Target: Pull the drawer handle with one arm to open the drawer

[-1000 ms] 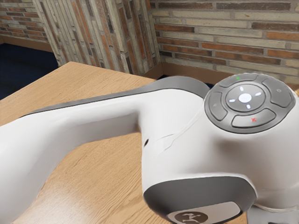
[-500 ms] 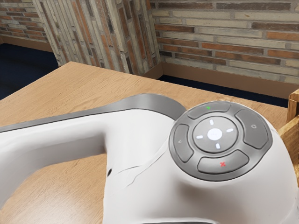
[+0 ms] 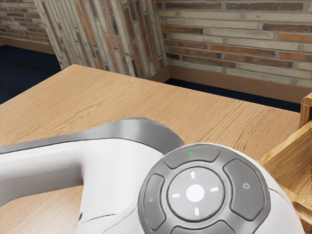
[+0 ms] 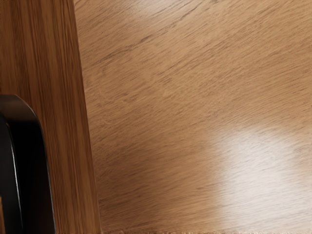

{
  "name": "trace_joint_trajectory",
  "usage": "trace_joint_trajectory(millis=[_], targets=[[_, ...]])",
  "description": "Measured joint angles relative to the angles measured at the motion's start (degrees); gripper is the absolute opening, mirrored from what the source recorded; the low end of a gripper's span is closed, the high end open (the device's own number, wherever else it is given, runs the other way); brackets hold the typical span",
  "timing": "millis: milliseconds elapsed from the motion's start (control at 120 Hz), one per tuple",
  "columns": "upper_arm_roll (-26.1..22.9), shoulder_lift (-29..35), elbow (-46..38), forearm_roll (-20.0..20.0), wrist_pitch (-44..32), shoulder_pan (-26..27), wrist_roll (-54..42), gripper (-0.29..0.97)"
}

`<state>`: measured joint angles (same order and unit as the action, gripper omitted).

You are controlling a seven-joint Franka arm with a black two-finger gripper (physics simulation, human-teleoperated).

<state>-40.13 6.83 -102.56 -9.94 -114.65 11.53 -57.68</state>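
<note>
My arm's white wrist with its grey button pad [image 3: 195,195] stands in front of the camera in the exterior view and hides the hand beneath it. Past it, at the exterior view's right edge, a light wooden drawer [image 3: 291,163] juts out leftward from a wooden cabinet corner [image 3: 306,108]. In the wrist view a darker wooden panel [image 4: 44,73] runs close beside the hand. A black rounded handle [image 4: 24,170] lies against that panel, right by the hand.
A large wooden table [image 3: 97,102] spreads toward the exterior view's left and back; its grain also appears under the hand [image 4: 195,97]. Brick walls [image 3: 234,39] stand behind the table, with dark floor between.
My wrist has moved toward the exterior view's left and lower down. The wooden drawer has come into sight at the right edge and now reaches further left.
</note>
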Motion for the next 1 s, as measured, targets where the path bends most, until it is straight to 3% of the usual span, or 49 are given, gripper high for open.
trace_joint_trajectory(millis=[383,625,692,750,875,933,1000], targets=[[-0.4,1.3,3.0,-1.0,0.2,1.8,1.2,0.68],[0.5,0.7,18.0,-8.8,10.4,4.2,3.1,0.68],[6.6,0.4,19.7,-9.9,15.7,4.7,5.5,0.68],[14.9,0.4,20.2,-9.7,20.1,5.6,8.4,0.68],[38.1,0.6,20.3,-4.9,27.7,9.1,15.3,0.68],[42.7,0.6,20.4,-3.1,30.0,8.3,18.8,0.68],[44.3,0.6,20.4,-1.9,31.9,8.8,22.6,0.68]])
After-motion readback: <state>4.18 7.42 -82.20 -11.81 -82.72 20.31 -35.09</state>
